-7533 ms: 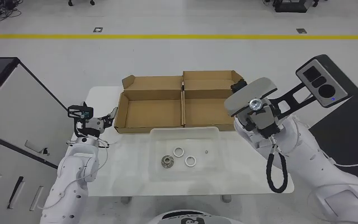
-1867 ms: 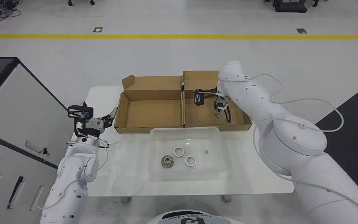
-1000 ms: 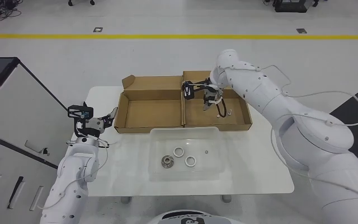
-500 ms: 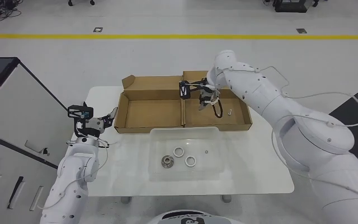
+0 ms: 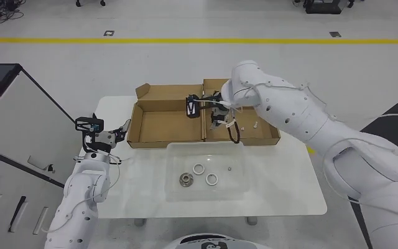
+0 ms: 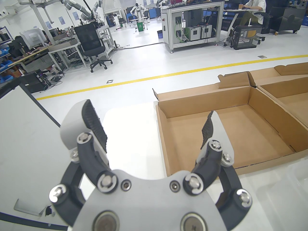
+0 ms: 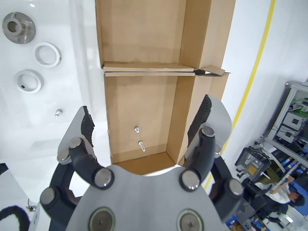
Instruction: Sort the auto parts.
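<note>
R gripper (image 7: 146, 111) empty, fingers released, over the boxes' shared wall. 2 bolts (image 7: 136, 129) in right box (image 7: 139, 94). Flange (image 5: 185, 180), 2 rings (image 5: 199, 169) & small bolt (image 5: 230, 167) wait in near tray (image 5: 205, 145). L gripper (image 6: 151, 117) released, at desk (image 5: 280, 187) left edge. Next, prob.: down to tray, pinch small bolt; tiny, needs exact centring.

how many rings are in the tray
2, both lying flat in the tray: one ring beside the flange, the second ring next to it, toward the small bolt. None looks hidden.
</note>
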Motion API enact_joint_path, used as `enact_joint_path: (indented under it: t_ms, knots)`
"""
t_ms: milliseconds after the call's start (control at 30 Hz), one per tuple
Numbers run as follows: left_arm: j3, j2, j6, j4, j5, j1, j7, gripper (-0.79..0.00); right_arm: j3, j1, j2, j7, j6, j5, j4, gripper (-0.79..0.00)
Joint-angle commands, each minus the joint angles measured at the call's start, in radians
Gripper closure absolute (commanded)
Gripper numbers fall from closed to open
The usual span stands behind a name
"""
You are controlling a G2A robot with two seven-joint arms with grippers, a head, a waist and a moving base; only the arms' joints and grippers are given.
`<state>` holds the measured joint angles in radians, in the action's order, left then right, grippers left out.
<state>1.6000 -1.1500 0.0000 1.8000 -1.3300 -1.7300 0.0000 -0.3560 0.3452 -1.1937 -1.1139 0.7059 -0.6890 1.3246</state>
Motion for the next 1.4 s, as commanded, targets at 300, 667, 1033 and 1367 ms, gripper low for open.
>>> enact_joint_path:
  t_ms: [300,667,1033,1367]
  knots:
    - [0.0,0.0,0.0,0.0,0.0,0.0,0.0,-0.785,-0.04,0.069,0.119,-0.197,-0.196,0.096,0.267,-0.785]
    - [0.0,0.0,0.0,0.0,0.0,0.0,0.0,-0.785,-0.025,0.087,0.14,-0.256,-0.256,0.16,0.317,-0.785]
    - [0.0,0.0,0.0,0.0,0.0,0.0,0.0,-0.785,-0.026,0.091,0.14,-0.25,-0.259,0.16,0.319,-0.785]
    - [0.0,0.0,0.0,0.0,0.0,0.0,0.0,-0.785,-0.092,0.137,0.184,-0.346,-0.345,0.181,0.473,-0.785]
